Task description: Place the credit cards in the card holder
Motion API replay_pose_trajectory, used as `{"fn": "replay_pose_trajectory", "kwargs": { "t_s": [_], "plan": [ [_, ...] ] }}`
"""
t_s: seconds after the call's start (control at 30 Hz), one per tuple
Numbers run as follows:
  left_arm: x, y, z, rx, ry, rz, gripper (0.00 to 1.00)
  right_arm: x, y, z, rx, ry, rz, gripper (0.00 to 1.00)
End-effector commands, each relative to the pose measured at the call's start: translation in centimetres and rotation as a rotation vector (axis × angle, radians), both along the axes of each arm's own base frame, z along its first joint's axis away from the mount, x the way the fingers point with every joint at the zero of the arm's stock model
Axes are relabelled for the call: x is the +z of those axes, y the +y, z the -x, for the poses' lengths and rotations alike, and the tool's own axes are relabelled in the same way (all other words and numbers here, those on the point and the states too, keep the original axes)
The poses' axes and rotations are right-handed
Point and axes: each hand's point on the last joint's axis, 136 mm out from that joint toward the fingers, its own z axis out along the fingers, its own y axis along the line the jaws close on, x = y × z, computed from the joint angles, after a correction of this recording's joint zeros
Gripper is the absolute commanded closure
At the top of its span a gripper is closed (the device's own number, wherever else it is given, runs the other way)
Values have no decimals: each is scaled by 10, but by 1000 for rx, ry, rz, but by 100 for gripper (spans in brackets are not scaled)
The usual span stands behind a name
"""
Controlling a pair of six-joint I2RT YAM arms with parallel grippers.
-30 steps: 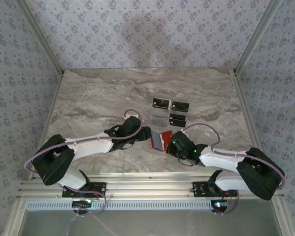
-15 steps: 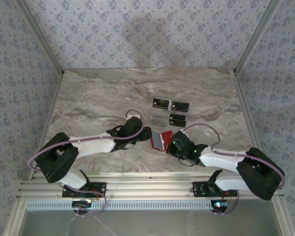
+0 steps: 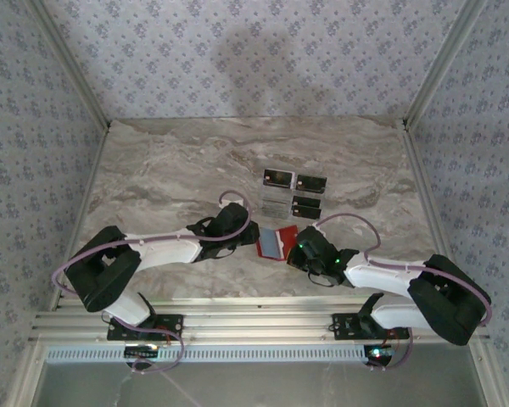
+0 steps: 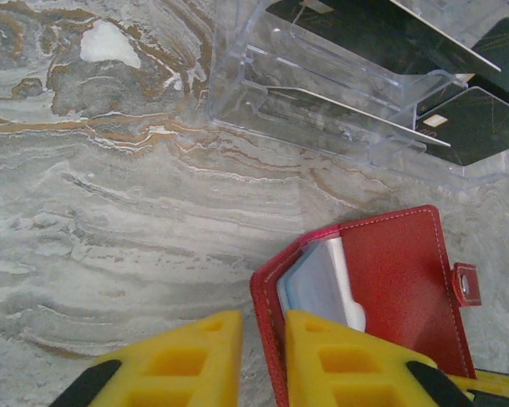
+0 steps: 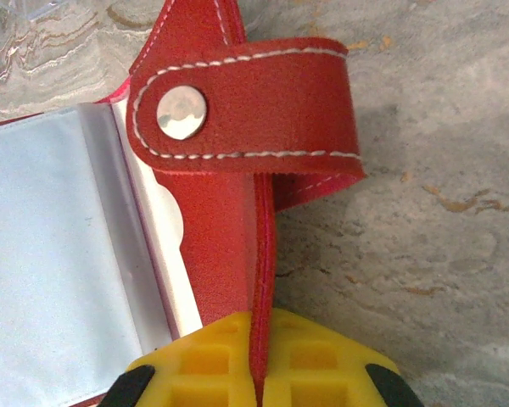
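Both arms stretch low and inward, meeting at the opened card holder [image 3: 276, 242] on the table [image 3: 170, 170].
The right gripper [image 3: 296, 247] is clenched on the card holder's red cover edge, beside its snap strap [image 5: 246, 106]. The left gripper [image 3: 254, 238] straddles the opposite edge with jaws nearly together; whether it pinches I cannot tell. The card holder's open span runs gripper to gripper, sleeves up. The credit cards [image 3: 293, 192] stand just beyond it in a clear rack [image 4: 322, 93]. The tabletop is marbled grey-tan and the walls [image 3: 237, 51] are patterned.
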Motion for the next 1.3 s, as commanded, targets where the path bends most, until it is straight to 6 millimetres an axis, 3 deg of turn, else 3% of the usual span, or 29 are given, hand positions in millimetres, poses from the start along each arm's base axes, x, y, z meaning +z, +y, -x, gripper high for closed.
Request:
{"fn": "replay_pose_trajectory", "kwargs": {
  "t_s": [0.0,0.17,0.37,0.43,0.5,0.6,0.73,0.87,0.97,1.27],
  "plan": [
    [9,-9,-2,-14,-22,28,89,-16,-19,7,-42,41,65,100],
    [14,-13,-4,-19,-36,39,100,-16,-19,7,-39,41,63,100],
    [23,-19,-4,-30,-63,60,100,-10,-10,6,5,35,37,98],
    [25,-15,-5,-15,-75,48,100,-5,-4,6,37,33,24,83],
    [29,-5,-6,11,-87,16,100,4,-1,6,64,21,22,61],
    [37,9,-7,31,-120,-40,100,18,-2,7,76,-2,17,42],
    [46,26,-6,35,-151,-115,100,36,-12,9,71,-24,7,33],
    [50,36,-2,20,-160,-174,100,46,-20,9,65,-39,-4,34],
    [53,42,-1,10,-159,-223,100,50,-16,4,82,-47,-27,40],
    [57,39,-2,-18,-144,-262,100,55,35,-18,205,-55,-80,75]
  ]
}}
